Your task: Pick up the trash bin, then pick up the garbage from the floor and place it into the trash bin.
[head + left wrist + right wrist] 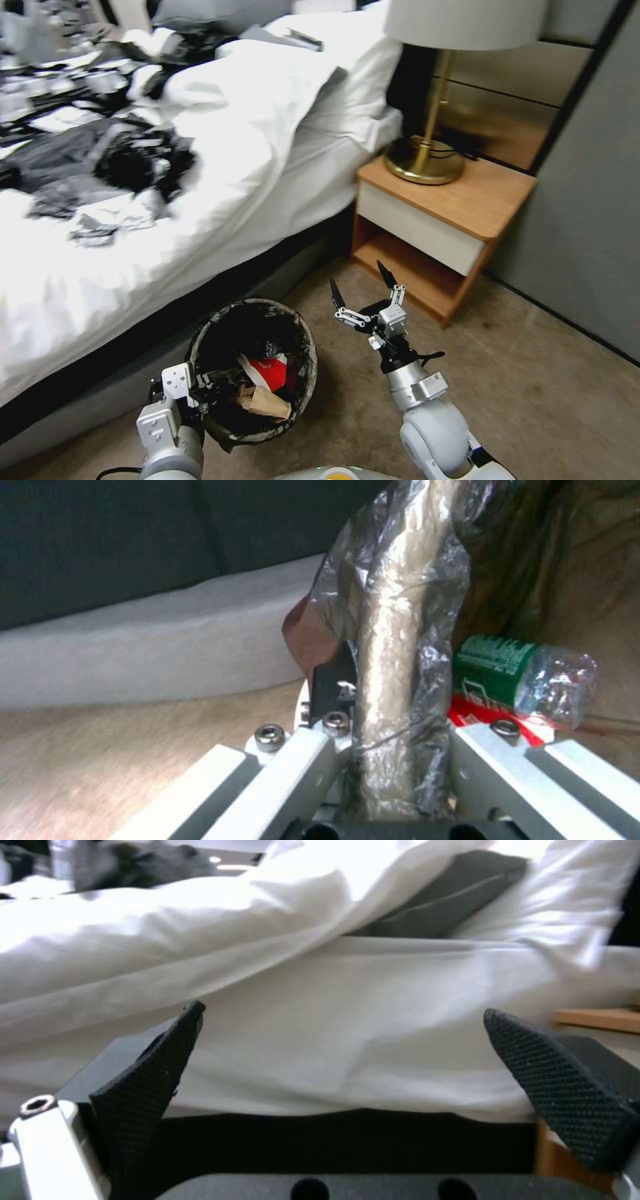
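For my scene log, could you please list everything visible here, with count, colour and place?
trash bin: one, dark liner, by the bed, rim gripped.
garbage: several pieces in the bin: red-white wrapper, brown paper, green-labelled clear bottle.
bed: one, white linen, left.
black and silver sheets: a heap, on the bed.
nightstand: one, wooden, right of the bed.
lamp: one, brass, white shade, on the nightstand.
left gripper: clamped on the bin's rim.
right gripper: open, empty, raised beside the bin.
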Robot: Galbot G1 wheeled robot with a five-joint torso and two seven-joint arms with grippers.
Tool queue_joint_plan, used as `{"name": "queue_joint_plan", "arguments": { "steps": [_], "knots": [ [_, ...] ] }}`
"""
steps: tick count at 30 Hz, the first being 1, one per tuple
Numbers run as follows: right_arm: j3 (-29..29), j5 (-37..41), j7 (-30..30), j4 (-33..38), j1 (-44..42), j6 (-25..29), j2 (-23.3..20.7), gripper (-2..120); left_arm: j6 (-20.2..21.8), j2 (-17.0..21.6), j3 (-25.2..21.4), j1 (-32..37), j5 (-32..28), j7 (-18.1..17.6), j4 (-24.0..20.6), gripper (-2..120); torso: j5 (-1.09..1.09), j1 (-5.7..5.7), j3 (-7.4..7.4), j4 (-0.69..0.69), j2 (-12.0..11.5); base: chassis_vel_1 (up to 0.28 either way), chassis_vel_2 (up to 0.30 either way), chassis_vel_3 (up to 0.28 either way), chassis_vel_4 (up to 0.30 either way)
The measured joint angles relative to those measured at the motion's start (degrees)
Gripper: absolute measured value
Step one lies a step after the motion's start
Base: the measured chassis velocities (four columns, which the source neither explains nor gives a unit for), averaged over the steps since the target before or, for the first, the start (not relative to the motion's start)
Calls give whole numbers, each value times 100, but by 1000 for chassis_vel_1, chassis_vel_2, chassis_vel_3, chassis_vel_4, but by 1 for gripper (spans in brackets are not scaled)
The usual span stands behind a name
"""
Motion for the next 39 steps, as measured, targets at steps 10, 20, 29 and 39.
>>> {"name": "queue_joint_plan", "arguments": {
  "steps": [10,20,29,39],
  "knots": [
    [-1,-1,-3,-18,-28,10,7,100,28,-1,43,33,-32,2,-36,0,0,0,0,-1,0,132,121,127,131],
    [-78,35,-16,-15,-17,-12,36,100,41,-16,26,118,3,8,-100,0,0,0,0,0,0,124,124,134,125],
    [-71,59,-27,-16,-30,-12,1,100,25,-40,27,125,30,16,-110,0,0,0,0,-1,0,116,124,124,124],
    [-88,69,-88,-59,-78,-17,-76,100,-153,-34,17,85,101,6,-52,0,0,0,0,1,1,118,121,116,116]
  ]
}}
